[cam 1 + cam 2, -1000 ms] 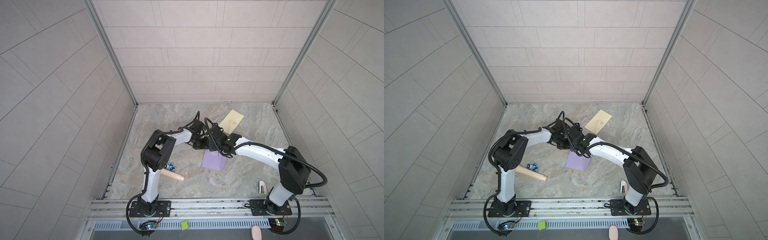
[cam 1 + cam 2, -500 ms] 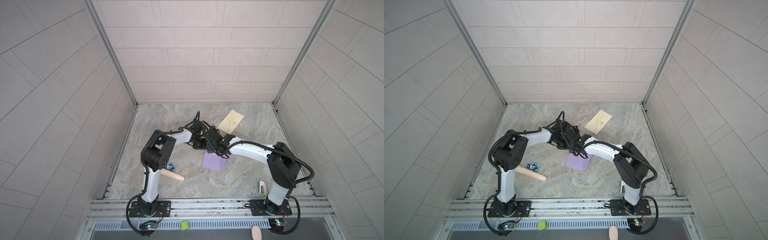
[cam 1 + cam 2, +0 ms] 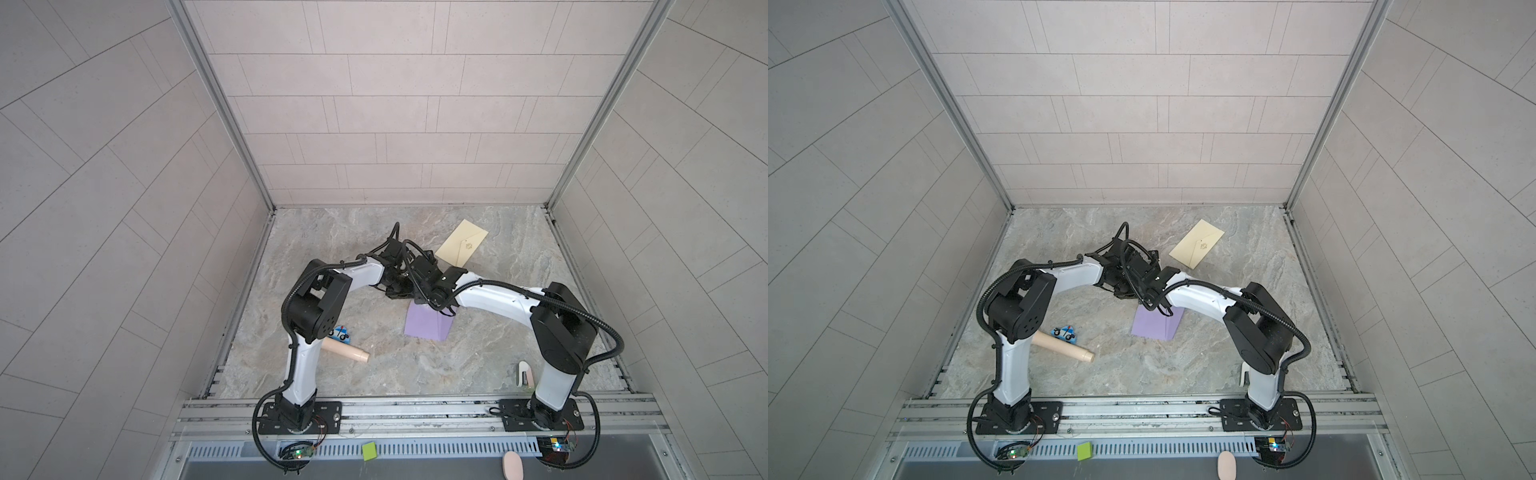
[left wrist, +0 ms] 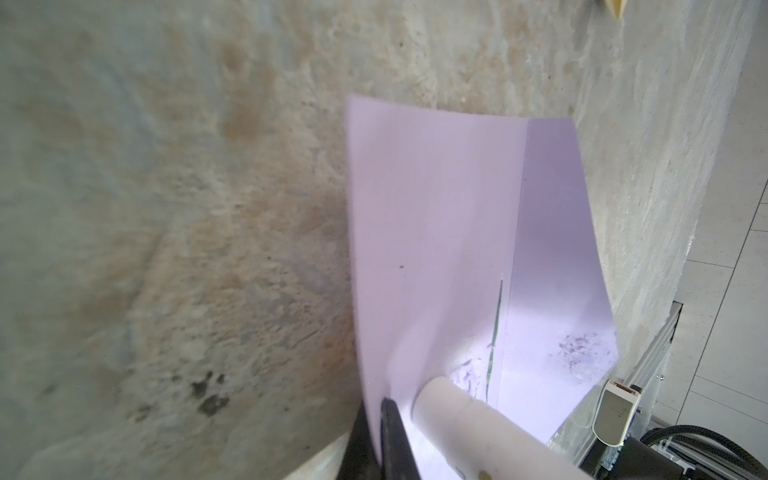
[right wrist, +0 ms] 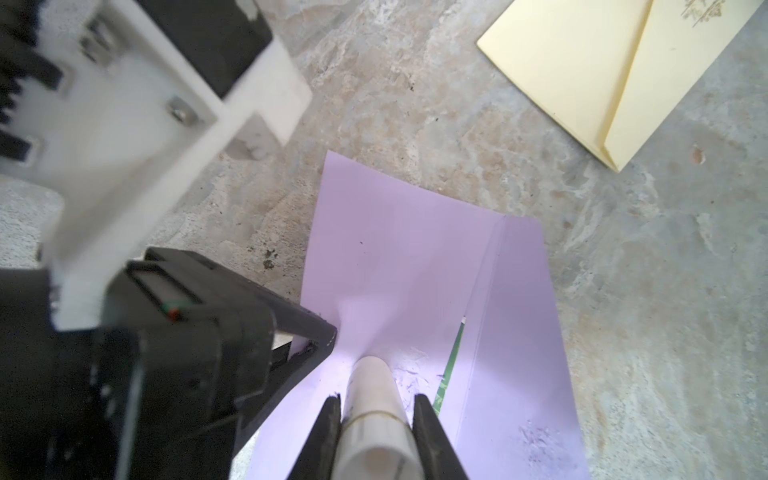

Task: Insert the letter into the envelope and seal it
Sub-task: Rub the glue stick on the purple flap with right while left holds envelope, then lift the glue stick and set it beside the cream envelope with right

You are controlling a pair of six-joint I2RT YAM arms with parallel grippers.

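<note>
A purple envelope [image 3: 424, 326] [image 3: 1154, 326] lies mid-floor with its flap open along a fold [image 5: 415, 257] [image 4: 436, 208]. A thin green edge [image 5: 451, 365], perhaps the letter, shows at the slit by the fold. Scribbled smears mark the purple paper near it. My left gripper [image 4: 380, 405] [image 3: 401, 291] is shut on the envelope's edge and lifts it slightly. My right gripper [image 5: 376, 399] [image 3: 419, 299] is shut on a cream stick [image 5: 374, 386] [image 4: 457, 411]. The stick's tip rests on the purple paper next to the left fingers [image 5: 316, 336].
A pale yellow envelope [image 3: 461, 248] [image 3: 1196, 248] [image 5: 602, 75] lies at the back right. A tan peg [image 3: 347, 351] and a blue toy car [image 3: 339, 332] lie by the left arm's base. A small white object [image 3: 524, 372] stands by the right arm's base.
The right arm's elbow has swung to the left and nearer its base. Both grippers stay at the purple envelope with their holds unchanged.
</note>
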